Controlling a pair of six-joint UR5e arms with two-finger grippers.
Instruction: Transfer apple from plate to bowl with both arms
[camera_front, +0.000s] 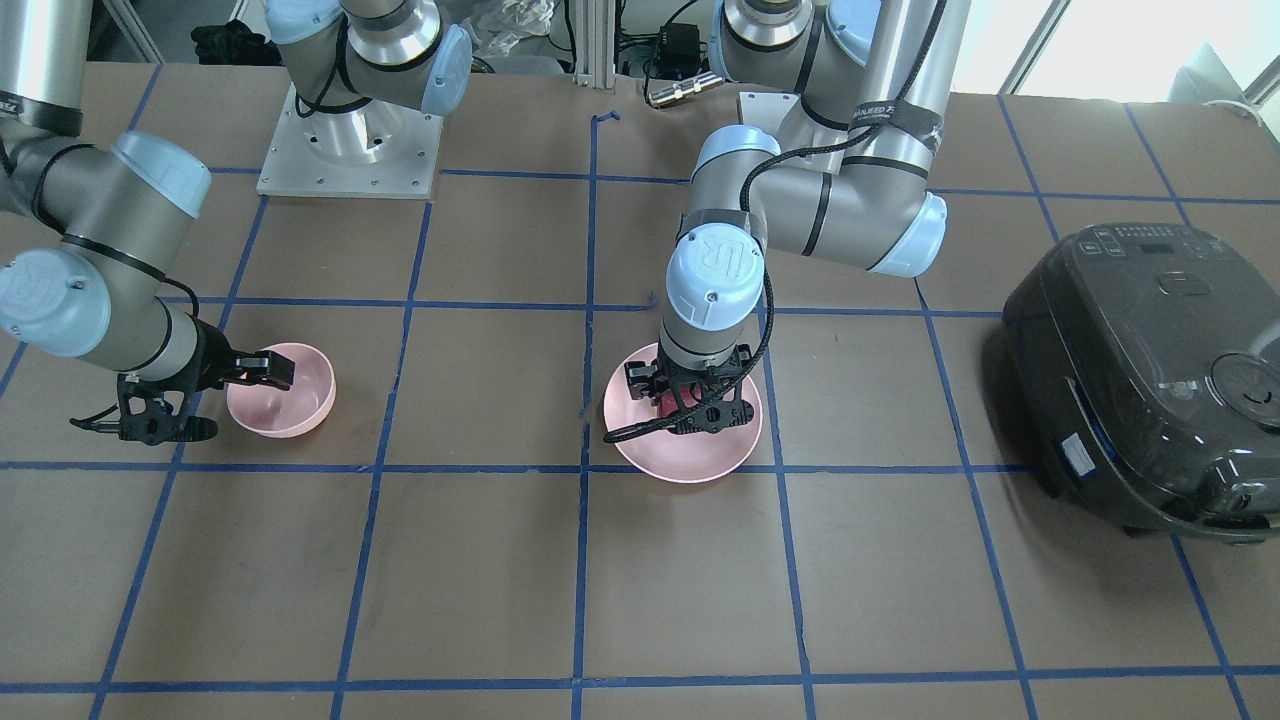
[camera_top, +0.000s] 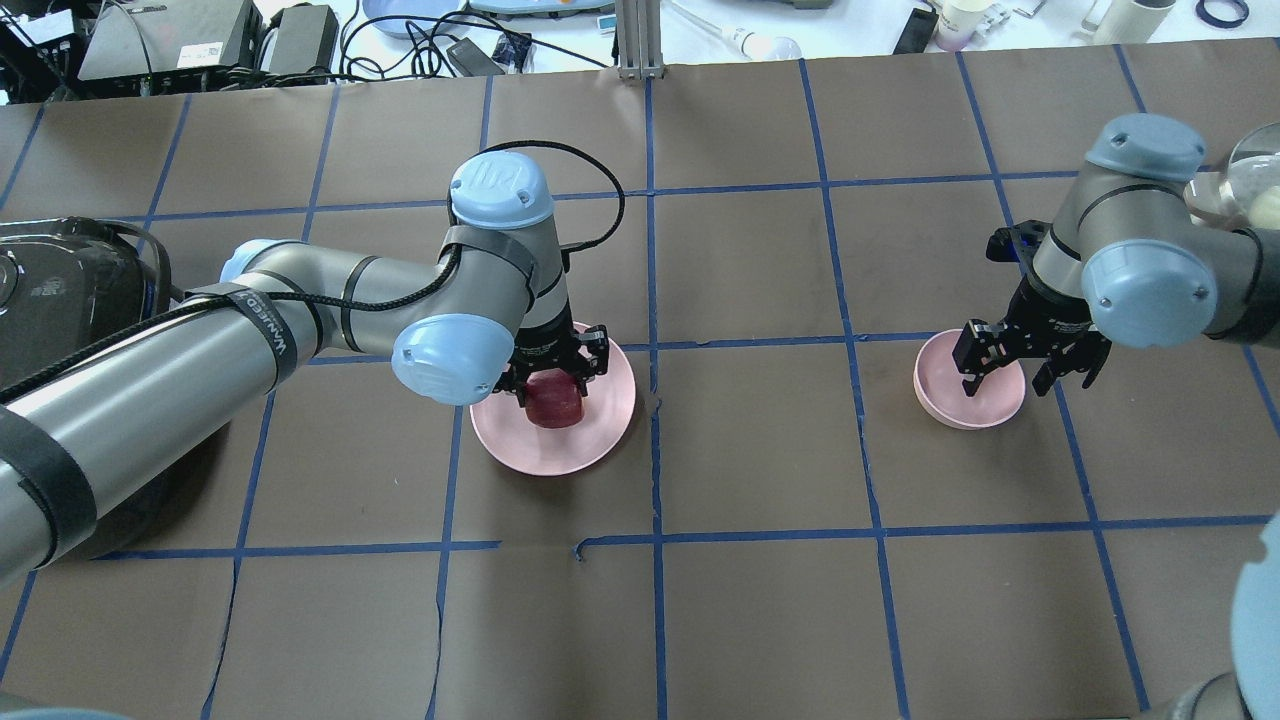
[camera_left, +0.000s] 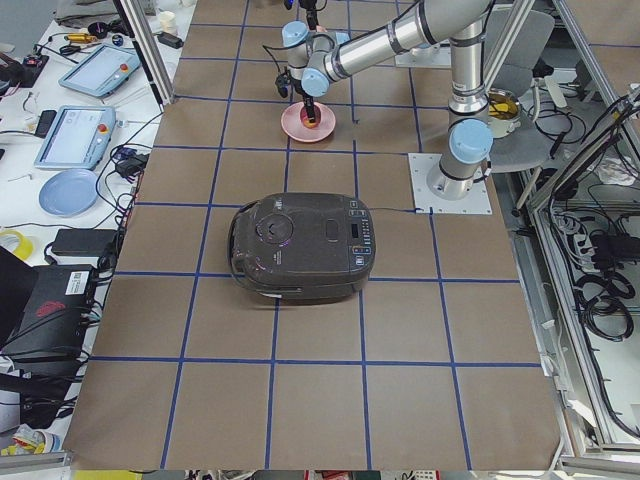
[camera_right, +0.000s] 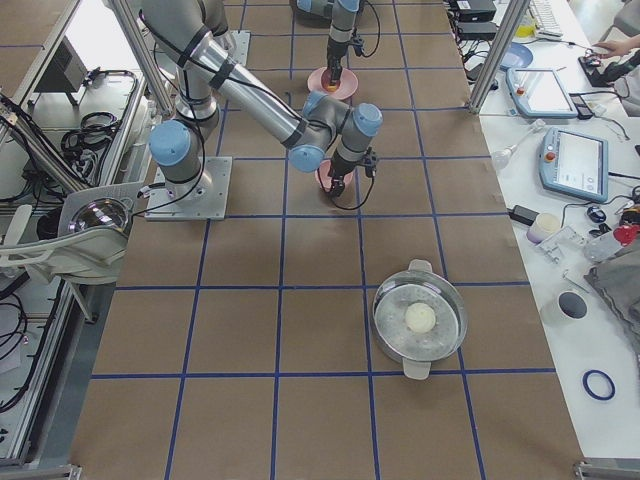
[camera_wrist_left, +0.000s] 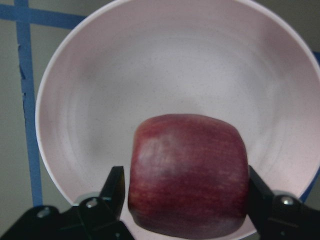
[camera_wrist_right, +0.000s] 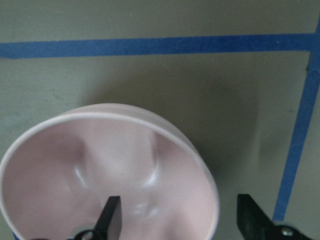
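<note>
Left wrist-mounted view shows the small dark red, blocky-round apple (camera_wrist_left: 187, 175) lying on the wide, shallow pale pink plate (camera_wrist_left: 75, 125), near its middle. The left gripper (camera_wrist_left: 185, 192) has one black finger at each side of the fruit, at its skin or very near; whether they already press cannot be told. If the hold is low or too light, the smooth rounded sides may let the apple turn or slip out when it is lifted. It could then roll off the plate, or the plate could be dragged along.

Overhead, the small, deep pale pink bowl (camera_top: 985, 412) stands well apart from the plate, so the carry is long and a weak grip has time to fail. The right gripper (camera_top: 1008, 382) is spread across the bowl's rim, one finger inside and one outside. If it pinches the wall unevenly the bowl may tip, and a gripper above the opening may block the apple's way in
</note>
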